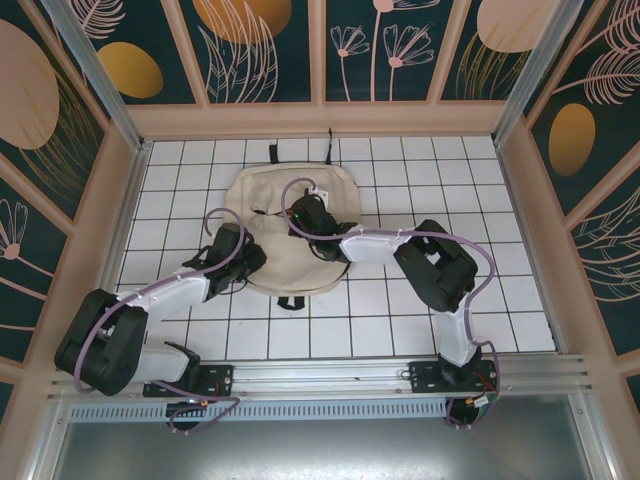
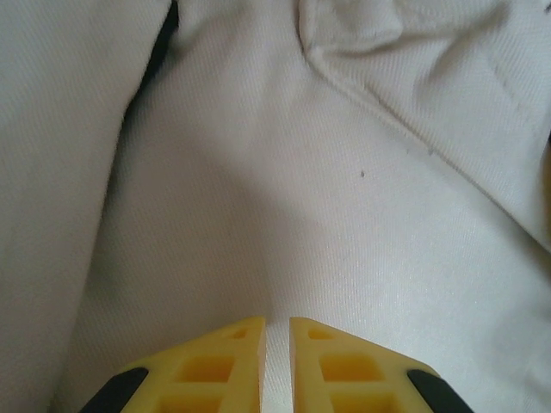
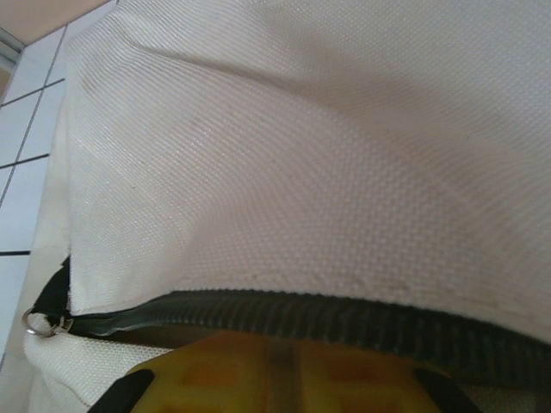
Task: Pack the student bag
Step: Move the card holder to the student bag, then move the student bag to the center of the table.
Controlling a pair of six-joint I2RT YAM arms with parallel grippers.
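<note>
One student bag (image 1: 270, 200) is lying flat on the white-tiled table (image 1: 403, 313), around the middle of it and nearer the far wall than my arm bases. Its long axis is running from the near side to the far side. The rounder end is facing the arms and the squarer end is facing the far wall; I cannot tell which end is the top. Two black straps are sticking out at the far edge (image 1: 272, 152) (image 1: 329, 140), and one black loop (image 1: 290, 302) is showing at the near edge. Two grippers are working on it. I am seeing the left gripper (image 1: 245, 260) sitting at the bag's near-left edge. On its wrist view the yellow fingers (image 2: 228, 366) are standing almost together over plain cloth with a thin slit between them, and I cannot tell whether any cloth is nipped. The right gripper (image 1: 303, 218) is resting over the bag's middle. Its fingers (image 3: 224, 374) are lying partly hidden behind one black zipper (image 3: 344, 318), so I cannot tell whether that claw is released or clenched. One small metal ring pull (image 3: 39, 323) is hanging at the zipper's left end.
</note>
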